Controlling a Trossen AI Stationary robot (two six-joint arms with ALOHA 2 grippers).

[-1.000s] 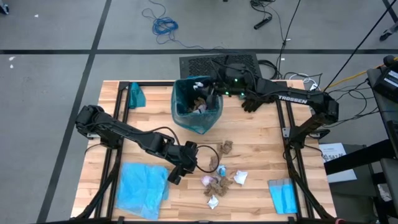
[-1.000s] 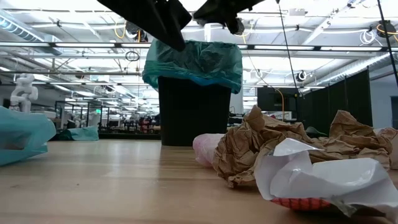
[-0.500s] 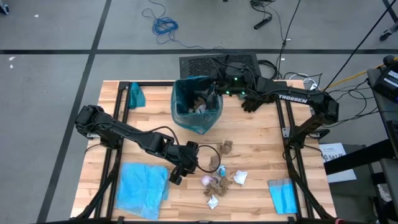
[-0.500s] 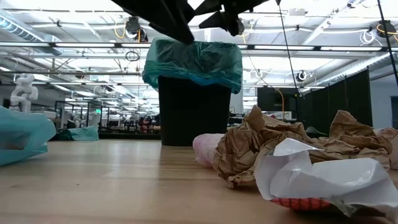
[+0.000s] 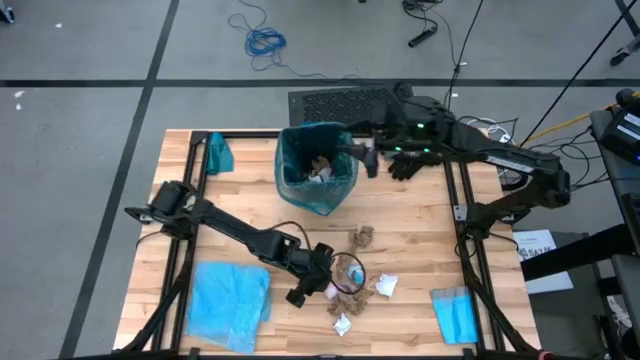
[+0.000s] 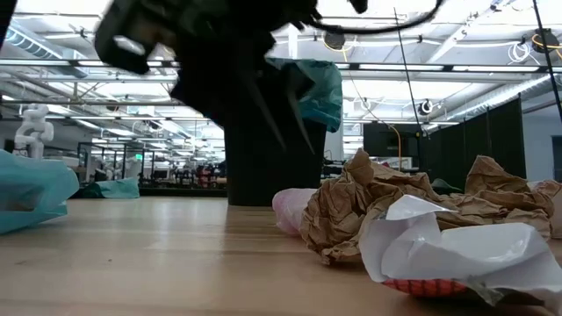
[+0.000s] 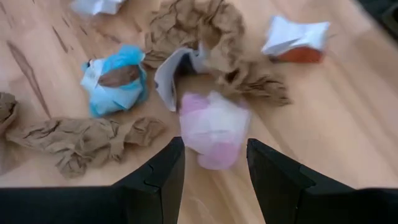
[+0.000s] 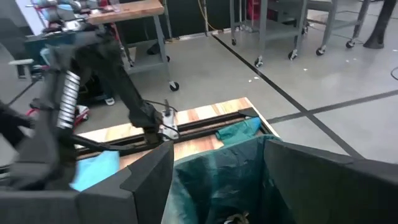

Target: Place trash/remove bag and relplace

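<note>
Left wrist view: left hand [image 7: 211, 163] spread, holding nothing | pink wad [image 7: 214, 129] of the trash dead ahead between its fingertips (on the bench) | high view: right hand [image 5: 366, 158] parted, empty, by the bag [image 5: 318, 205], farther off.

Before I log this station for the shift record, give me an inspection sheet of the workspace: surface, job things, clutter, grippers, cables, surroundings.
Surface: wooden table, a black frame along its sides.
Job's things: bin lined with the teal bag, scraps already inside; loose trash on the table's front, including a pink wad; sky-blue replacement bag lying flat at the front left.
Clutter: black gloves beside the bin; folded blue cloth front right; small teal piece back left.
Grippers: left gripper open, over the pink wad; right gripper open, at the bin's rim.
Cables: blue coil and black leads on the floor.
Surroundings: grey floor, workshop benches behind.
</note>
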